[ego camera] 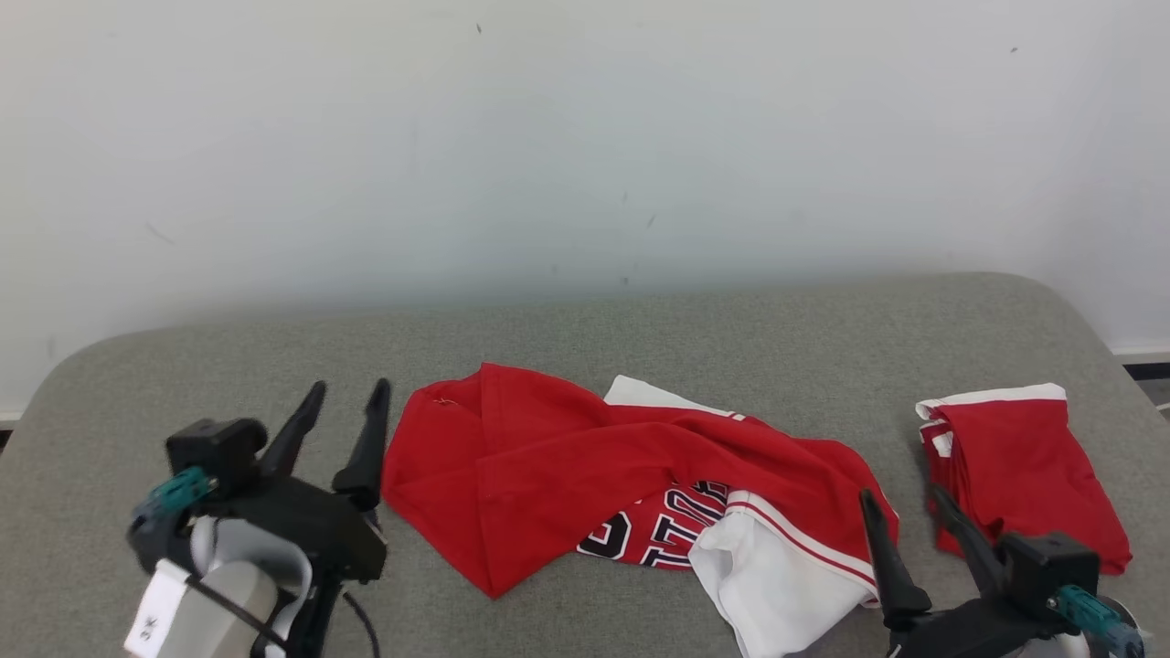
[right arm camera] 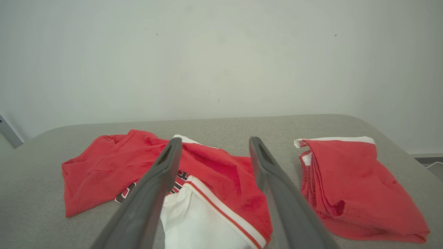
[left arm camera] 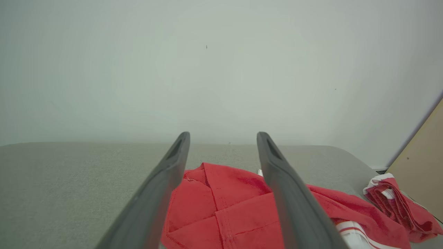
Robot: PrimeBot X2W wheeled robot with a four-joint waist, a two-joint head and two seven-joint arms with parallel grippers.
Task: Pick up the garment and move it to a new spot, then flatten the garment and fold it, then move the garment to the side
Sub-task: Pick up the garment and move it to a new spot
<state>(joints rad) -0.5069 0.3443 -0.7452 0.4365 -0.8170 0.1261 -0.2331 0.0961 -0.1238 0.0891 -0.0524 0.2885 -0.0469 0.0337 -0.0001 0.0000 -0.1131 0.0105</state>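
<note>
The crumpled red and white jersey garment (ego camera: 548, 466) with dark lettering lies in the lower middle of the head view, spread loosely on a grey fabric-covered table (ego camera: 228, 356). Its white part hangs toward the bottom edge of the frame.

At the lower left, the left gripper (ego camera: 350, 391) has its two dark fingers spread wide and holds nothing. Its tips are just left of the garment's red edge. In the left wrist view the red cloth (left arm camera: 225, 197) shows between and below the parted fingers of that gripper (left arm camera: 223, 135).

At the lower right, the right gripper (ego camera: 900, 498) also stands wide and empty. It is between the garment's white part and a folded red cloth with a white band (ego camera: 1015, 466). The right wrist view shows this gripper (right arm camera: 215, 140) raised before the garment (right arm camera: 104, 162), with the folded cloth (right arm camera: 346, 180) to the right. Whether the right gripper touches fabric cannot be told.

A pale wall (ego camera: 548, 137) fills the upper half.
</note>
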